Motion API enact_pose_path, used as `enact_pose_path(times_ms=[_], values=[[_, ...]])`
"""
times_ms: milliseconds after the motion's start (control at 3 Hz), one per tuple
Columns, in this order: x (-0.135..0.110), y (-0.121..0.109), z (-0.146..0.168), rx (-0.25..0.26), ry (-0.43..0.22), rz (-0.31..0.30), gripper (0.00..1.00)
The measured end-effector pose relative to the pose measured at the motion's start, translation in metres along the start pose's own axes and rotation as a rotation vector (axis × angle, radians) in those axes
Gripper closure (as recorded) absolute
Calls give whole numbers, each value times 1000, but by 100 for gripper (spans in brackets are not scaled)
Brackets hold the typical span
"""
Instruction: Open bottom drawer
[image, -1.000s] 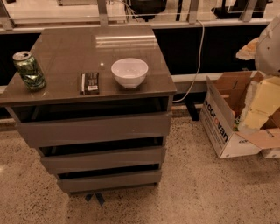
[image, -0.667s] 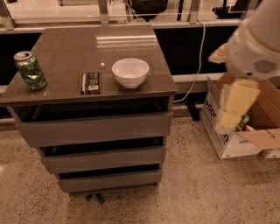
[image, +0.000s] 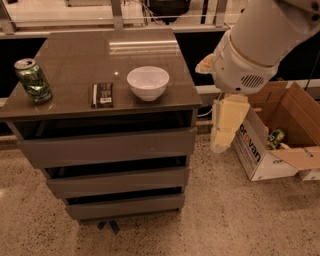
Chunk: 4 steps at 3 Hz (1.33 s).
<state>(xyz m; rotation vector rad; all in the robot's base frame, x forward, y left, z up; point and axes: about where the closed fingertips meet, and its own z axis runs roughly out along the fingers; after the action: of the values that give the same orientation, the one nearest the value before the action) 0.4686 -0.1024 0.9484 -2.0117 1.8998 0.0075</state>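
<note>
The grey-brown cabinet (image: 105, 55) stands at the centre left with three handleless drawer fronts. The bottom drawer (image: 125, 205) is the lowest and slimmest front, set back under the middle one, with a dark gap above it. My white arm comes in from the upper right. Its cream gripper (image: 223, 131) hangs pointing down just to the right of the cabinet, higher than the middle drawer. It is apart from the cabinet and holds nothing that I can see.
A green can (image: 33, 80), a dark flat packet (image: 102, 95) and a white bowl (image: 148, 82) sit on the cabinet top. An open cardboard box (image: 272, 135) with items inside stands on the speckled floor at the right. A dark wall with a rail runs behind.
My arm has swung left from the right edge of the view toward the cabinet, and the gripper now hangs close beside its right side. The drawers have not moved.
</note>
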Motion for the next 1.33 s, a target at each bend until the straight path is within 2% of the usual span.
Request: enact_pose_path(times_ms=[333,667,1000,1333], values=[[-1,4,6,-59,-30,-39,0],[-9,36,42,-110,-83,-97,0],[-17,74,87,-75,-89,-117,0],[-15,90,118,-76,-72,-114,0]])
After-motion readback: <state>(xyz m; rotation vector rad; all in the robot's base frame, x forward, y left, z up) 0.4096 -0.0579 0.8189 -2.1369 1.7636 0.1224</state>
